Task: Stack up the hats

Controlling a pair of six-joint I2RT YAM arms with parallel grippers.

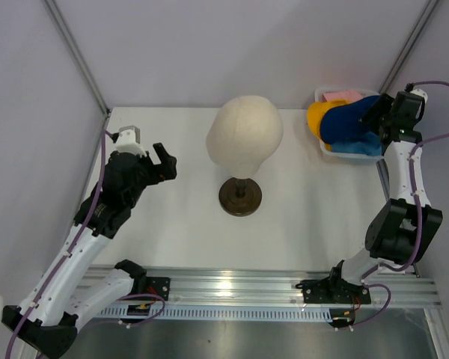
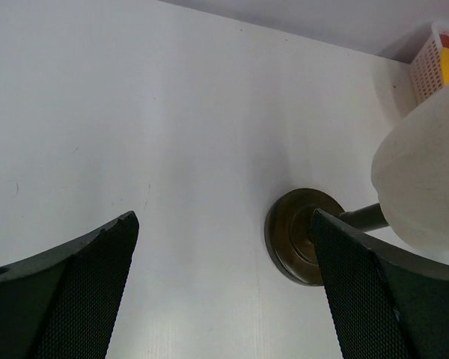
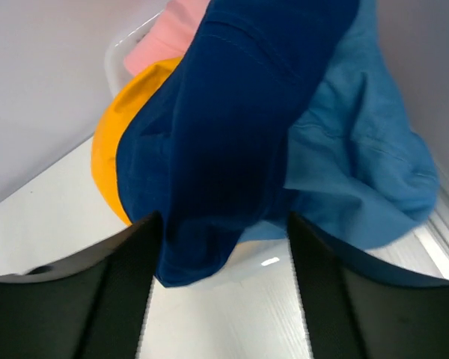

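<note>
Straddling dark blue hat (image 3: 224, 127), right end effector (image 3: 224, 247) open.

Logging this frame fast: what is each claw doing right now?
Left claw: open, holding nothing, above the table.
Right claw: jaws on both sides of the dark blue hat at the basket; a firm grip cannot be told.

The place looked like a robotics lab test cell, not a home. A plain white table (image 1: 179, 232) stood inside pale partition walls (image 1: 30, 90) with metal corner posts (image 1: 78, 56), and the two arms were bolted to an aluminium rail (image 1: 284, 288) with loose cables (image 1: 90, 213) along them.
</note>
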